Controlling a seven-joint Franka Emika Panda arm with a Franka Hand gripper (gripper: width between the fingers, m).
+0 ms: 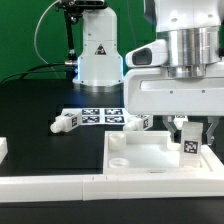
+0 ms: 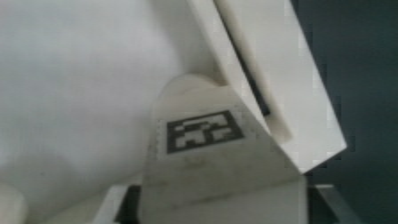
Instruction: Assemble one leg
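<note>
My gripper [image 1: 190, 132] is shut on a leg [image 1: 190, 147], a stubby white block with a black-and-white tag. It holds the leg upright at the large white square panel [image 1: 140, 158], at the panel's corner on the exterior view's right. I cannot tell whether the leg touches the panel. In the wrist view the leg [image 2: 210, 135] fills the middle between my fingers [image 2: 128, 200], with the panel [image 2: 71, 90] beneath it. Two more legs lie on the black table behind the panel, one [image 1: 65, 123] toward the exterior view's left and one [image 1: 138, 122] near the middle.
The marker board [image 1: 100, 115] lies flat behind the panel, in front of the robot base [image 1: 98, 55]. A low white wall [image 1: 60, 186] runs along the front. A white piece [image 1: 3, 149] shows at the exterior view's left edge.
</note>
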